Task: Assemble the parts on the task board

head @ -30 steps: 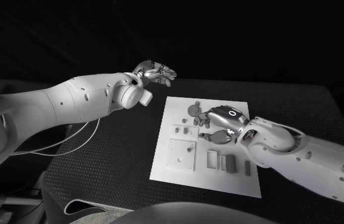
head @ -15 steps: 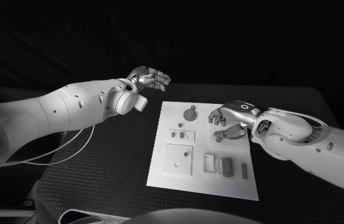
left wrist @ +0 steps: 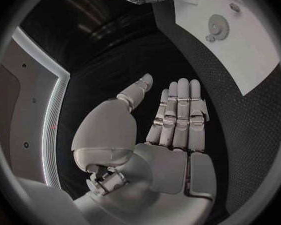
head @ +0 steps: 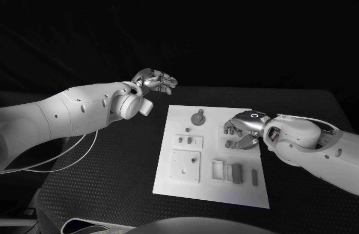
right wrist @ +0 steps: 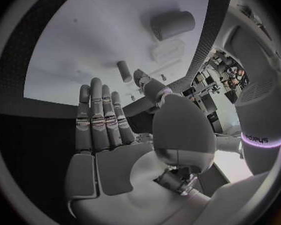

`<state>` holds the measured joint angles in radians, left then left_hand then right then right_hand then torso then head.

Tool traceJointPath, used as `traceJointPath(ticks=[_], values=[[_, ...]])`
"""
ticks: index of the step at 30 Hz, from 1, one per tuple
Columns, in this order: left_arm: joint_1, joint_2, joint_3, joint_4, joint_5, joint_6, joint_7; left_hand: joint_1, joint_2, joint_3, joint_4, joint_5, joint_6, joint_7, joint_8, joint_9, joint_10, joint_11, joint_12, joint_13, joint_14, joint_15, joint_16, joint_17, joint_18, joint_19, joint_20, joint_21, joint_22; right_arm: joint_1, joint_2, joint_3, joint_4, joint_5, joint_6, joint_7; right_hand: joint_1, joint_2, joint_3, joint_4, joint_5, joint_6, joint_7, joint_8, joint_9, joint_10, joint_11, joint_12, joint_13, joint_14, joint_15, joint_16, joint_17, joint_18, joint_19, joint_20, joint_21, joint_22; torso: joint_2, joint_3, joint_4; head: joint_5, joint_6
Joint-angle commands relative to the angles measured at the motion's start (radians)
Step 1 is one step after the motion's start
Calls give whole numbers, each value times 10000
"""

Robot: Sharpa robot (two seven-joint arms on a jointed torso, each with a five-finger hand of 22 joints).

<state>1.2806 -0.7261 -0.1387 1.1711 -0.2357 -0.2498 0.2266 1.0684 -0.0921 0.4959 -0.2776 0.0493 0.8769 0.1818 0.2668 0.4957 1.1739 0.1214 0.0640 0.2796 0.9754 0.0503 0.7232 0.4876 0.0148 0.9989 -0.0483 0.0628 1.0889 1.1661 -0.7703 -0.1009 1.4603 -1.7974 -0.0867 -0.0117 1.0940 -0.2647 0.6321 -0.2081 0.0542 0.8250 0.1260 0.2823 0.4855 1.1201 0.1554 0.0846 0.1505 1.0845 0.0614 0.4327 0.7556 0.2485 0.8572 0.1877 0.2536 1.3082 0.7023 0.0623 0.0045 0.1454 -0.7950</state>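
With nothing held in the open right hand [head: 243, 131] low over the board [head: 174, 184], the gear [head: 198, 119] at its 10 o'clock could be knocked.

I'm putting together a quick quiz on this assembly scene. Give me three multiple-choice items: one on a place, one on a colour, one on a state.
1. Where is the gear?
A. far end of the task board
B. on the black table
C. in the left hand

2. What colour is the task board?
A. black
B. white
C. red

3. How is the left hand?
A. gripping a part
B. pressing the board
C. raised off the board, holding nothing

Answers: 1 A, it lies near the board's far edge. 2 B, a pale plate on dark table. 3 C, the left wrist view shows straight fingers with nothing in them.
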Motion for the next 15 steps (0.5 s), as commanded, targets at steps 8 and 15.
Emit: traceJointPath(ticks=[8, 15], values=[[14, 17, 9, -2, 48, 65, 94, -74, -24, -57, -9, 44, -60, -24, 57, -15, -58, 7, 65, -2, 37, 7, -37, 16, 14, 31, 13, 34, -19, -127, 142, -40, -116, -371, 298, 18, 372, 571, 44, -159, -43, 423, 190, 309, 105, 260, -163, 172, 120, 114, -138, 55, 138, 133, 89, -18, 50, 226, 7, -12, 12, 4, -39], [14, 23, 9, -7, 48, 70, 92, -73, -22, -57, -8, 45, -61, -24, 58, -16, -58, 7, 66, -2, 38, 7, -40, 19, 14, 32, 13, 35, -23, -213, 249, -48, -116, -280, 282, 176, 360, 1081, -57, -432, -42, 905, 208, 529, 160, 744, -392, 423, 273, 332, -255, 107, 227, 133, 297, -86, 146, 215, 4, -17, 9, 34, -104]])
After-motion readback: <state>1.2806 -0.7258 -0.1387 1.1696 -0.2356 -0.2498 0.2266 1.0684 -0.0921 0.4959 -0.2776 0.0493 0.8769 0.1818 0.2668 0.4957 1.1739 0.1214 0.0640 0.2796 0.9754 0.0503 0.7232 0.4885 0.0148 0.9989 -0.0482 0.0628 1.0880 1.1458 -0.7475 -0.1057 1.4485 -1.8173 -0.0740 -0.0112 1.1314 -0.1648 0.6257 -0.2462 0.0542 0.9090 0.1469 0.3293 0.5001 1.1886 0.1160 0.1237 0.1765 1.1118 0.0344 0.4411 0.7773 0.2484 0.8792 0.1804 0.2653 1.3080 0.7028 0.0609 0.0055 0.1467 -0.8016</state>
